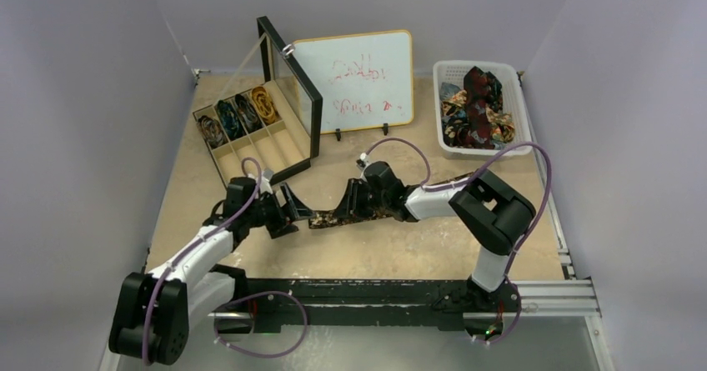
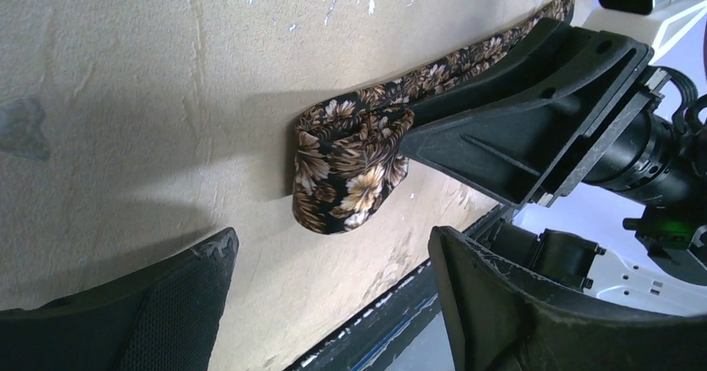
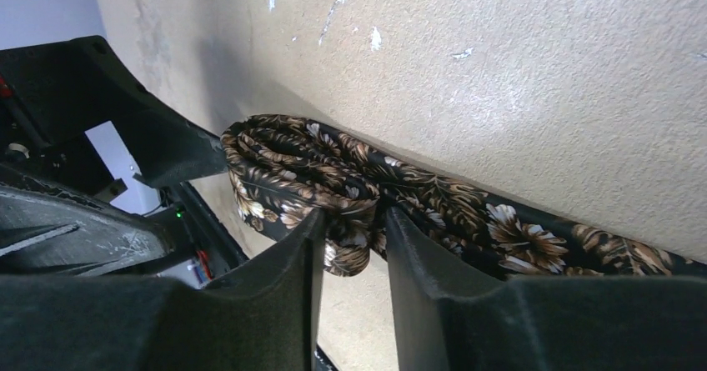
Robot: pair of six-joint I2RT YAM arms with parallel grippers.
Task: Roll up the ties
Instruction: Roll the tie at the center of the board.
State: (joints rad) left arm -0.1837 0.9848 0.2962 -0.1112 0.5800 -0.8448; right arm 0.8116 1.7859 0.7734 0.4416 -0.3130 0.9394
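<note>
A brown-gold floral tie point(image 1: 333, 218) lies as a strip on the table between my two grippers. In the left wrist view its folded end point(image 2: 346, 175) rests on the table just past my fingertips. My left gripper point(image 2: 333, 263) is open and empty, a little short of that end; in the top view the left gripper point(image 1: 290, 213) is at the tie's left tip. My right gripper point(image 3: 354, 225) is closing on a bunched, partly coiled part of the tie point(image 3: 283, 167); in the top view the right gripper point(image 1: 350, 202) is near the strip's left end.
An open wooden compartment box point(image 1: 275, 146) holding several rolled ties point(image 1: 242, 112) stands at the back left, its lid point(image 1: 292, 87) raised. A whiteboard point(image 1: 358, 79) stands behind. A white basket point(image 1: 521, 117) of loose ties point(image 1: 475, 104) is at the back right. A metal rail point(image 1: 375, 292) runs along the near edge.
</note>
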